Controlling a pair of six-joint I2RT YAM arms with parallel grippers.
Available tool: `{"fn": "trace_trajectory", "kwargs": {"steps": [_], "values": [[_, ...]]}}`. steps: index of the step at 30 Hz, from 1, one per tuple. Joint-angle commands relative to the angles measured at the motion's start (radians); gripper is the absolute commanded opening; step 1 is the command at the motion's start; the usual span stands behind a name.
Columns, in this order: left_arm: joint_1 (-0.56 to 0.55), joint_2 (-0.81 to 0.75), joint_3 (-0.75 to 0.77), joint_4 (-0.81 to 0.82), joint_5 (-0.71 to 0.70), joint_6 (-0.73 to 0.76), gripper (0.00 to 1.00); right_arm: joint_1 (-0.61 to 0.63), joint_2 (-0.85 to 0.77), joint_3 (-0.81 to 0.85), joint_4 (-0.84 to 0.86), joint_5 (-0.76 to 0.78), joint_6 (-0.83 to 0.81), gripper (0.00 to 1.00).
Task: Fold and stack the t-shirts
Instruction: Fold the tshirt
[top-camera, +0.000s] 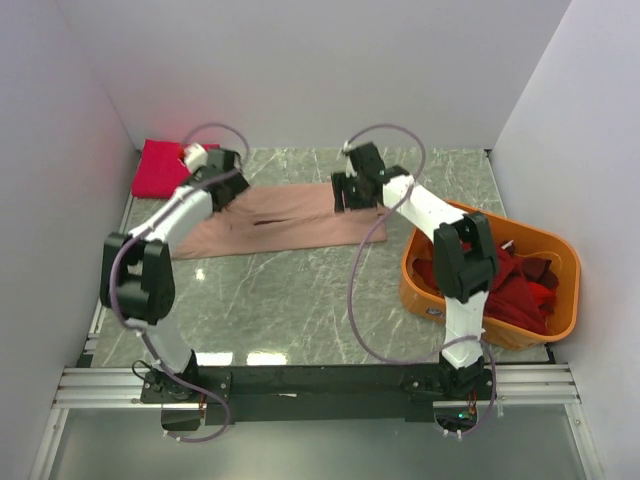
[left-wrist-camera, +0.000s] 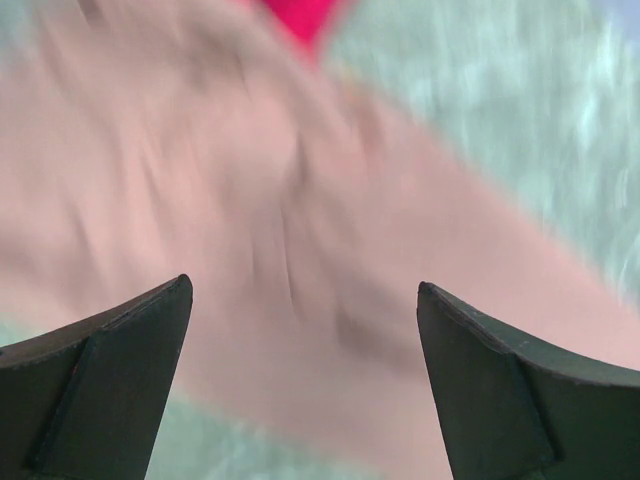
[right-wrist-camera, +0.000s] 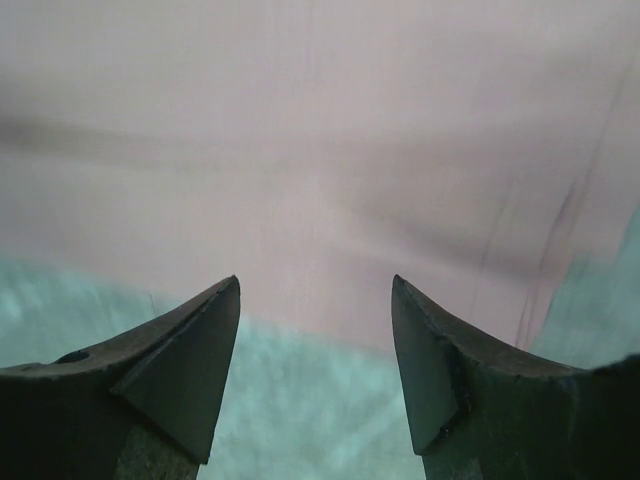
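A dusty-pink t-shirt (top-camera: 285, 215) lies folded into a long strip across the far middle of the table. A bright crimson-pink shirt (top-camera: 160, 167) lies folded at the far left corner. Several dark red shirts (top-camera: 515, 285) are heaped in the orange tub. My left gripper (top-camera: 228, 192) hovers over the strip's left end, open and empty, with pink cloth (left-wrist-camera: 300, 230) between and beyond its fingers. My right gripper (top-camera: 352, 195) hovers over the strip's right end, open and empty, above the cloth's near edge (right-wrist-camera: 320, 200).
The orange plastic tub (top-camera: 560, 250) stands at the right, beside the right arm. White walls close in the table on three sides. Bare marble tabletop (top-camera: 280, 300) lies in front of the pink strip. A black rail runs along the near edge.
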Motion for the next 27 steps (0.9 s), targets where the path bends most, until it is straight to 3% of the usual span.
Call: {"fn": "trace_trajectory", "kwargs": {"steps": [1,4,9,13,21,27], "values": [[-0.071,-0.143,-0.150,-0.004,0.003,-0.124,0.99,-0.063,0.127,0.209,-0.045,-0.025,0.025,0.69],[-0.069,-0.150,-0.218,0.013,-0.012,-0.140,1.00,-0.078,0.261,0.380,-0.101,-0.043,0.023,0.69],[-0.060,-0.052,-0.108,-0.032,-0.056,-0.088,0.99,-0.081,0.451,0.630,-0.162,-0.030,0.030,0.69],[-0.023,0.068,-0.030,-0.030,-0.067,-0.087,0.99,-0.081,0.505,0.667,-0.209,-0.094,0.042,0.69],[0.005,0.281,0.113,-0.073,-0.043,-0.083,0.99,-0.071,0.346,0.297,-0.141,-0.085,0.057,0.69],[-0.034,0.249,0.027,-0.056,-0.015,-0.101,0.99,-0.043,0.117,-0.077,-0.055,-0.070,0.111,0.69]]}}
